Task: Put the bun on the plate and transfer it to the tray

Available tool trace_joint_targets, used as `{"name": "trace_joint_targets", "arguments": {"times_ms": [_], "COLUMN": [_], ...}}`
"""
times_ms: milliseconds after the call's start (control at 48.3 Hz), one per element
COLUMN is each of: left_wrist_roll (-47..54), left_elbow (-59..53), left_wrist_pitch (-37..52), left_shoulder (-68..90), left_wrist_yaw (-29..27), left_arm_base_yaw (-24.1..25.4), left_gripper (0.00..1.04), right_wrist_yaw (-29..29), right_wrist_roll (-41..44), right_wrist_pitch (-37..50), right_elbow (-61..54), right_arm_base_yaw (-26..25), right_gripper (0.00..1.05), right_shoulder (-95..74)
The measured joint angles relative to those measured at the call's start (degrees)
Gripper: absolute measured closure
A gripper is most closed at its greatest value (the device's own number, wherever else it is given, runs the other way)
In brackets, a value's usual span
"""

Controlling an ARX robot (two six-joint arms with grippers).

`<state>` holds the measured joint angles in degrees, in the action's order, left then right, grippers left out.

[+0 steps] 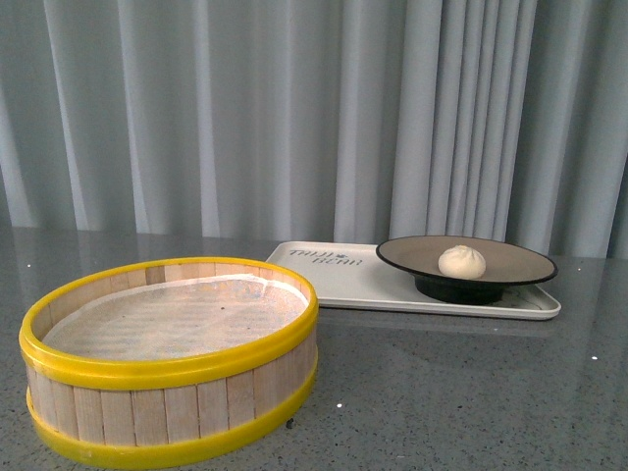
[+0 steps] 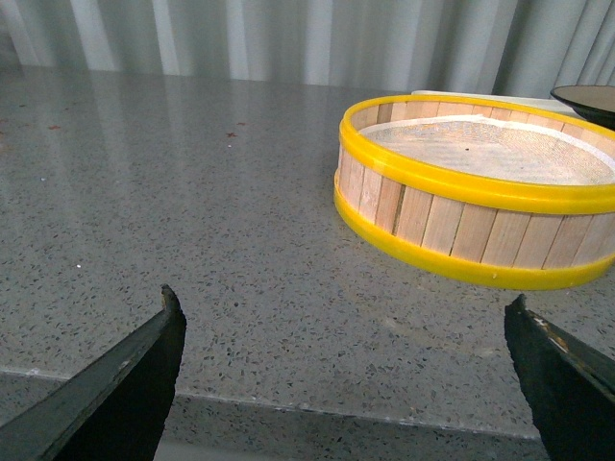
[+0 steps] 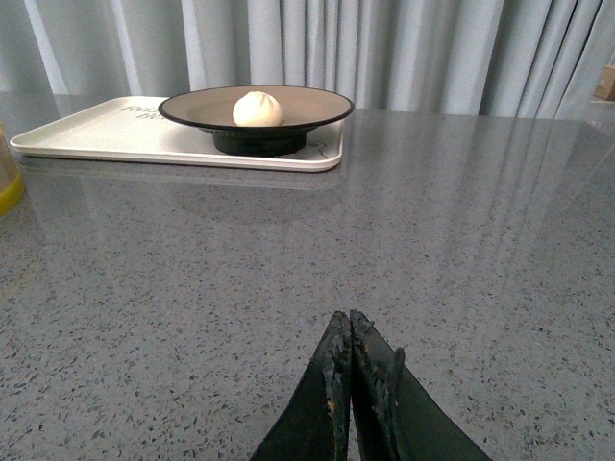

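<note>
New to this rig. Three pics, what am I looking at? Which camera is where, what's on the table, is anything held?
It is a two-armed robot at a grey speckled table. The front view comes from a camera on the robot's body; neither arm shows there. The other two come from cameras on the wrists.

On the table: a yellow-rimmed wooden steamer basket, nothing visible in it, and behind it a cream tray. A black-rimmed plate stands on the tray with a small white bun on it.

The left wrist view shows the left gripper open, its dark fingers wide apart, facing the basket. The right wrist view shows the right gripper shut, fingertips together, pointing toward the tray. Neither holds anything.
</note>
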<state>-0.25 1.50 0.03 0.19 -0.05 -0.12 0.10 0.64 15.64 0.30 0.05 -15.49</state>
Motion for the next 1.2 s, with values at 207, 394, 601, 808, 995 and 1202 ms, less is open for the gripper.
{"name": "trace_joint_targets", "arguments": {"times_ms": [207, 394, 601, 808, 995, 1202], "left_wrist_roll": [0.00, 0.00, 0.00, -0.02, -0.02, -0.02], "left_elbow": [0.00, 0.00, 0.00, 0.00, 0.00, 0.00], "left_wrist_pitch": [0.00, 0.00, 0.00, 0.00, 0.00, 0.00], "left_shoulder": [0.00, 0.00, -0.02, 0.00, 0.00, 0.00], "left_wrist_yaw": [0.02, 0.04, 0.02, 0.02, 0.02, 0.02], "left_arm_base_yaw": [0.00, 0.00, 0.00, 0.00, 0.00, 0.00], "left_gripper": [0.07, 0.07, 0.07, 0.07, 0.07, 0.07], "right_wrist_yaw": [-0.02, -0.04, -0.15, -0.15, -0.15, -0.15], "right_wrist_roll": [0.00, -0.02, 0.00, 0.00, 0.00, 0.00], "right_wrist_pitch": [-3.50, -11.52, -15.45, -15.56, -15.56, -15.56], "right_elbow": [0.00, 0.02, 0.02, 0.02, 0.02, 0.02], "right_arm_base_yaw": [0.00, 0.00, 0.00, 0.00, 0.00, 0.00], "right_gripper": [1.03, 1.03, 1.03, 0.88, 0.59, 0.27], "right_shoulder": [3.50, 9.97, 15.21, 15.23, 15.23, 15.23]}}
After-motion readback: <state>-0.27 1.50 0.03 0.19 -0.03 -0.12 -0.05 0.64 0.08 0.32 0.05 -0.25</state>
